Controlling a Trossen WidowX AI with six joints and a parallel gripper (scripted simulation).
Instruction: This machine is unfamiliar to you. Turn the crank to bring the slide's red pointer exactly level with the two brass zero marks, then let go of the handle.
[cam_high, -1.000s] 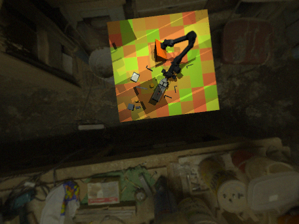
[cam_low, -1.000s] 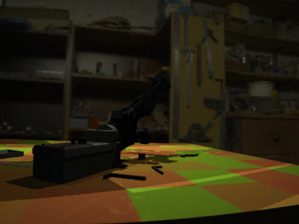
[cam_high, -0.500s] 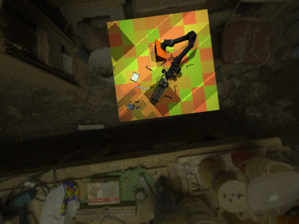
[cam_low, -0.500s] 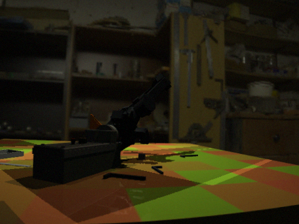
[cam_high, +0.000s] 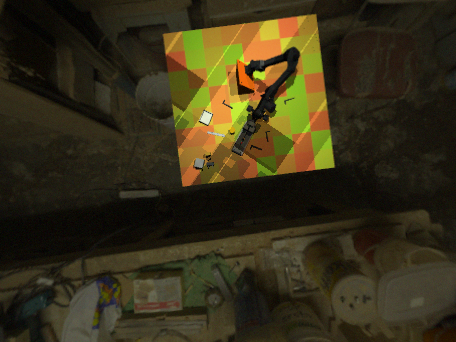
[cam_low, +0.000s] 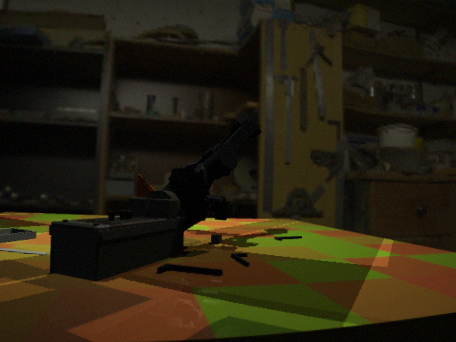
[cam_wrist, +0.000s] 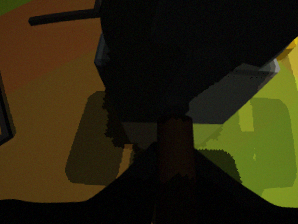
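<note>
The machine, a long dark grey box, stands on the patterned table, with small dark parts on top. In the wrist view its grey housing shows behind a large black round part. The crank's brown handle points down the wrist view between the fingers. My gripper is shut on this handle, at the end of the machine nearest the arm. The crank arm is too dark to make out. The red pointer and the two brass zero marks cannot be made out in any view.
An orange panel stands beside the arm. Black L-shaped pieces lie around the machine. A white tile, a pale strip, a small yellow object and a grey block are left of the arm.
</note>
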